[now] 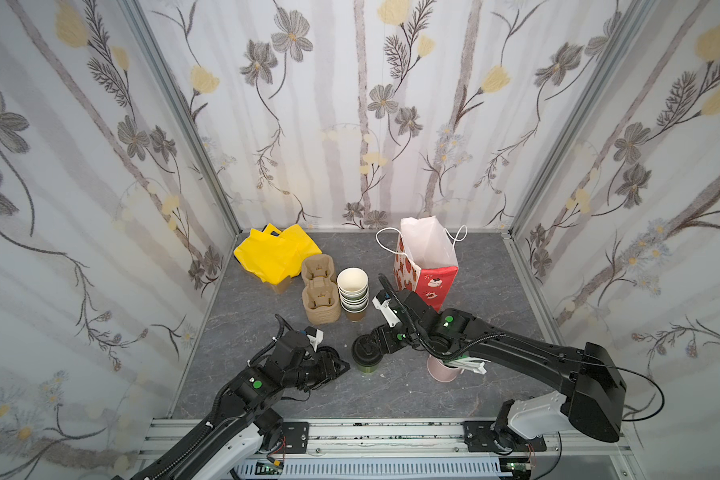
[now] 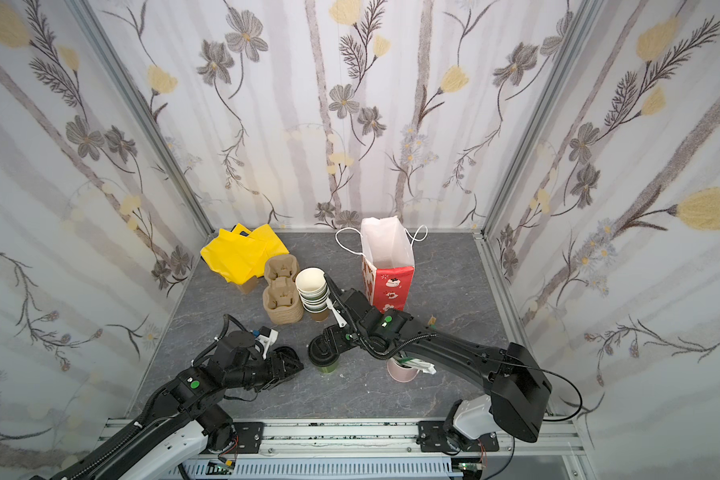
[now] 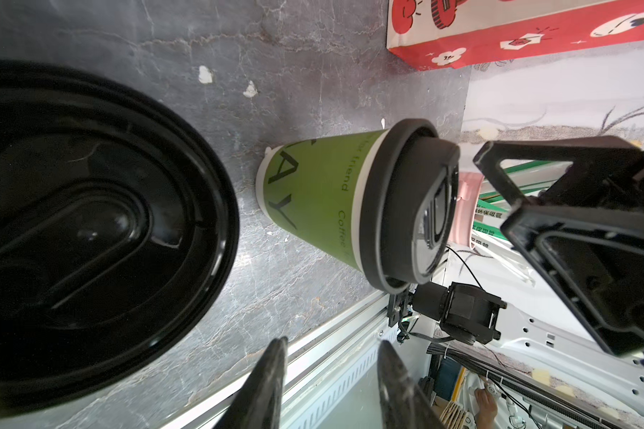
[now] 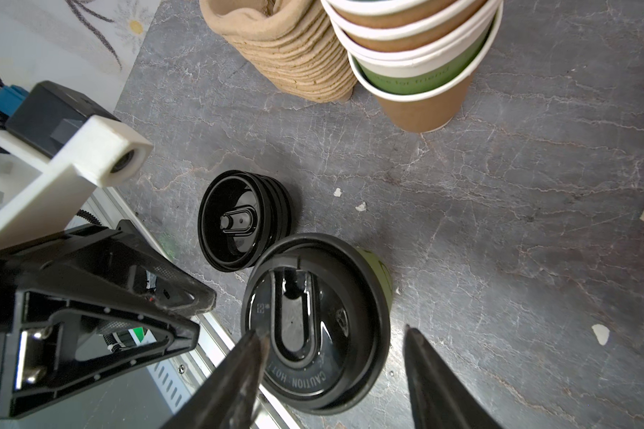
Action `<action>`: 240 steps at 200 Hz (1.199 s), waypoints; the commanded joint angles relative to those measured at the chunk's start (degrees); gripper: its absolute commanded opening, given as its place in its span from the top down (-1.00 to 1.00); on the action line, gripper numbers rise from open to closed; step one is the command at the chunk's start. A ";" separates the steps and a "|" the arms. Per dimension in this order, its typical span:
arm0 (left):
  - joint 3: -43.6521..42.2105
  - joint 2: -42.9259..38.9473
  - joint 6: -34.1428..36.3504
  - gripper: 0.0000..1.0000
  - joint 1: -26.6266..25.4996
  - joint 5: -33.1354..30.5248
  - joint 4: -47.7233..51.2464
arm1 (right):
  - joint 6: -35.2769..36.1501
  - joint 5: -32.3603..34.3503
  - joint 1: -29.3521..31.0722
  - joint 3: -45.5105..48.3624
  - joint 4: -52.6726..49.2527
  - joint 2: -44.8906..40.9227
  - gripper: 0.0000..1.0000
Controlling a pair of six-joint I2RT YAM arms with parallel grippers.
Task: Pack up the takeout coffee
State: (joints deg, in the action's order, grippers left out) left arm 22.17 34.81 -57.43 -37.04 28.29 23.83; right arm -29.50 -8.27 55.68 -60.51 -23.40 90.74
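Observation:
The takeout coffee (image 1: 366, 360) (image 2: 324, 360), a green paper cup with a black sip lid, stands upright near the table's front middle. Its green side (image 3: 313, 193) shows in the left wrist view and its lid (image 4: 315, 330) in the right wrist view. My right gripper (image 1: 371, 345) (image 4: 331, 331) hovers open just above the lid, one finger over the lid's rim and the other clear of it. My left gripper (image 1: 338, 366) (image 3: 332, 341) sits low to the left of the cup, open, with nothing between its fingers.
A pile of loose black lids (image 4: 244, 219) (image 3: 90, 223) lies beside the cup, by my left gripper. Behind stand stacked lidless cups (image 1: 353, 291), pulp cup carriers (image 1: 319, 299), a yellow bag (image 1: 273, 253) and an open red paper bag (image 1: 429, 257). A pink cup (image 1: 443, 370) sits under my right arm.

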 commanded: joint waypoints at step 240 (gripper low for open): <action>-2.15 12.11 -1.37 0.33 -0.38 1.15 -16.98 | 0.10 -3.33 0.29 3.12 1.25 0.26 -0.24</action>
State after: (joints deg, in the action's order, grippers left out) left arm 20.62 46.68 -58.35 -37.39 30.70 8.34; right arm -29.52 -11.31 55.88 -57.47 -23.33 90.65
